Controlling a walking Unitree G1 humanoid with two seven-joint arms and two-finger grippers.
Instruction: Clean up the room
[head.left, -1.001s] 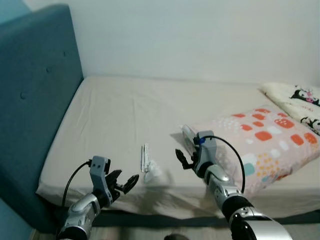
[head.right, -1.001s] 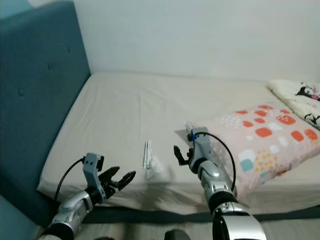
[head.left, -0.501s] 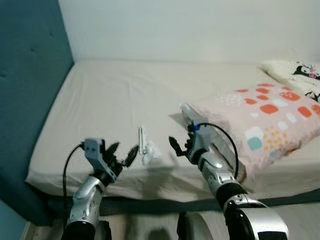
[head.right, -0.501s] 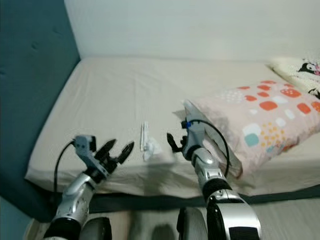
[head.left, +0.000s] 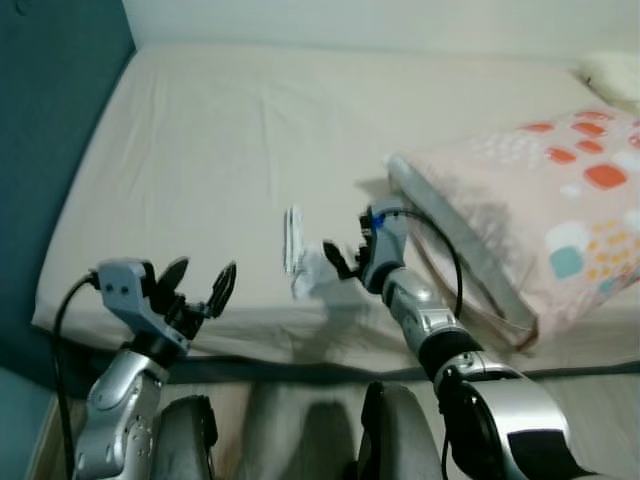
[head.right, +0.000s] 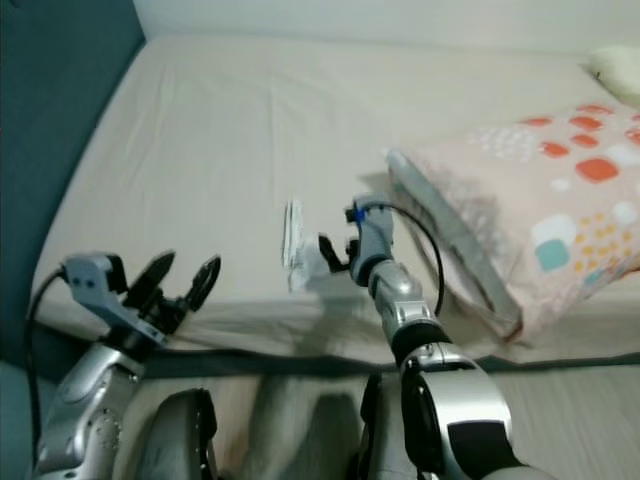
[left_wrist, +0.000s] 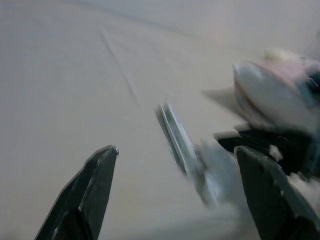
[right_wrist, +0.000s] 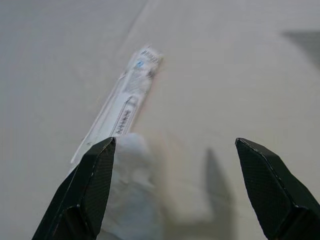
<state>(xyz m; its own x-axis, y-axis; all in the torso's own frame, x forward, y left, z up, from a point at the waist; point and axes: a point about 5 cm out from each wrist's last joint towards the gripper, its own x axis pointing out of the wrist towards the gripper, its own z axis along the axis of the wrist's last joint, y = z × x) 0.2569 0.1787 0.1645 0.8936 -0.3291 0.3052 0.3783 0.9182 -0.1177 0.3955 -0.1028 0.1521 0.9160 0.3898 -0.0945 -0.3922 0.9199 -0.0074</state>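
the right wrist view gives detail the head views lack: the long white packet (right_wrist: 122, 107) carries small dark print and a blue mark near its far end, and a crumpled white tissue (right_wrist: 131, 197) lies against its near end. the left wrist view, blurred, shows the same packet from the side with the pillow (left_wrist: 277, 92) beyond it. the eye views alone show both arms and the wider setting.

the surface is a bed (head.left: 230, 130) under a plain beige sheet, with a blue-green headboard (head.left: 45, 90) along the robot's left. the pillow, pink with orange, white and teal patches, lies on the right side of the bed.

the packet and tissue lie side by side near the bed's front edge, between the two arms.

right pincer (head.left: 340, 262): fingers spread wide, empty, low over the sheet just beside the tissue, which sits toward the left finger (right_wrist: 82, 192) in the wrist view. left pincer (head.left: 197, 292): fingers parted, empty, at the front edge of the bed, well apart from the packet.
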